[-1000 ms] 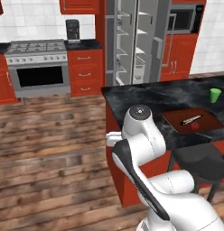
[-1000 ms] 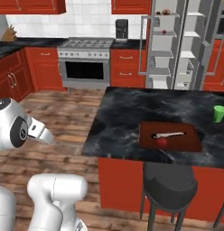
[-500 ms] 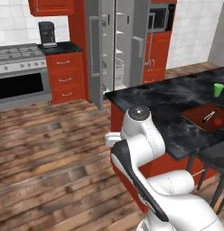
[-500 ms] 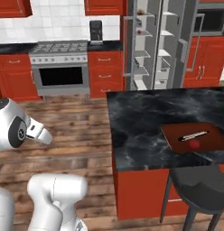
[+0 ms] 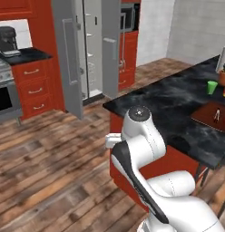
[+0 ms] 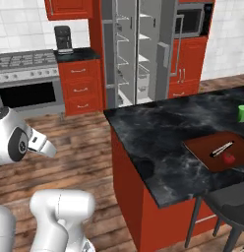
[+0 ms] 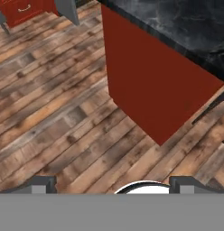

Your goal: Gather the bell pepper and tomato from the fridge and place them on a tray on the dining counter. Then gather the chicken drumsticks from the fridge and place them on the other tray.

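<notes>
The grey steel fridge point(image 5: 69, 54) point(image 6: 158, 39) stands with both doors open on pale shelves. On the black marble dining counter point(image 5: 164, 99) point(image 6: 158, 133) point(image 7: 177, 22) lies a flat reddish-brown tray point(image 5: 207, 115) point(image 6: 202, 147). A small red round thing point(image 6: 228, 158), perhaps the tomato, rests on it beside a thin pale stick. My gripper point(image 7: 113, 186) is open with nothing in it, low over the wood floor by the counter's red end panel. The bell pepper, the chicken drumsticks and the other tray are out of view.
A green cup point(image 5: 212, 87) point(image 6: 243, 113) stands on the counter behind the tray. A dark stool point(image 6: 227, 202) sits at the counter's near side. Left of the fridge are red drawers, a coffee machine point(image 5: 7, 38) point(image 6: 63, 38) and the stove point(image 6: 30, 61).
The whole picture has shifted as the base moved: the fridge now sits nearer and more central, the tray far to the right. The gripper stays open.
</notes>
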